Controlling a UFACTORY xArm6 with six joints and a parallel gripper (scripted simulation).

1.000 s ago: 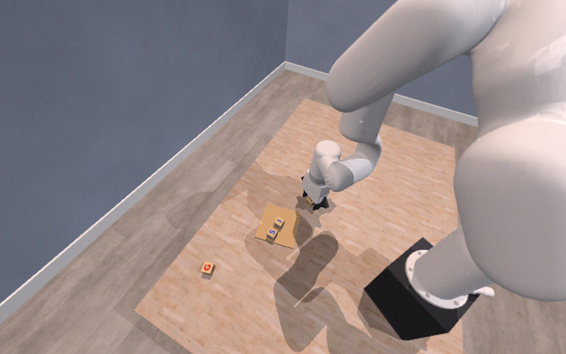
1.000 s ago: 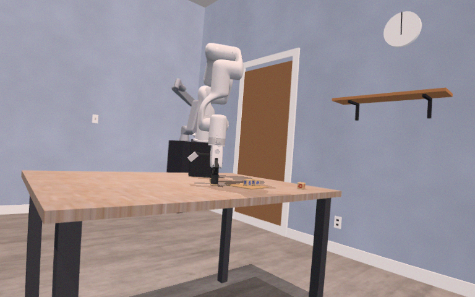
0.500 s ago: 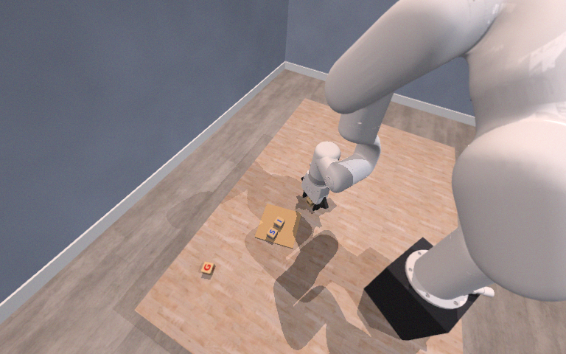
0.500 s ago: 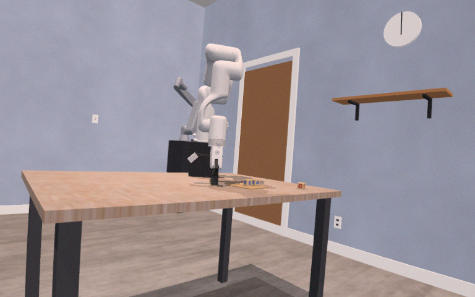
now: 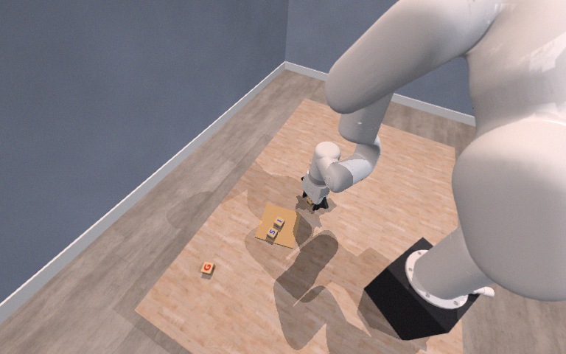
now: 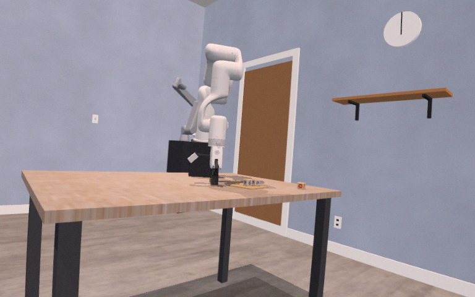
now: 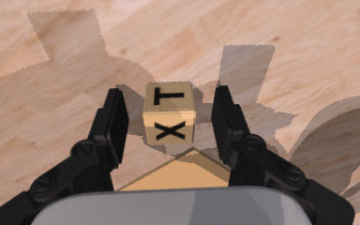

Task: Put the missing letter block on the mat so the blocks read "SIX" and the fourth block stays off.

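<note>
The tan mat [image 5: 278,225] lies on the table with the S block [image 5: 272,232] and the I block [image 5: 278,222] side by side on it. The missing block [image 7: 169,119] sits on the bare table just past the mat's corner [image 7: 180,173]. It shows an X on its top face and a T on the side face towards the wrist camera. My gripper [image 7: 170,103] is open and low at the table, one finger on each side of this block with a gap on both sides. It also shows in the top and exterior views [image 5: 315,203] [image 6: 214,178].
The G block [image 5: 208,268] [image 6: 300,185] lies alone on the table, well off the mat, near the table's edge. The robot's black base [image 5: 400,287] stands at the table's near side.
</note>
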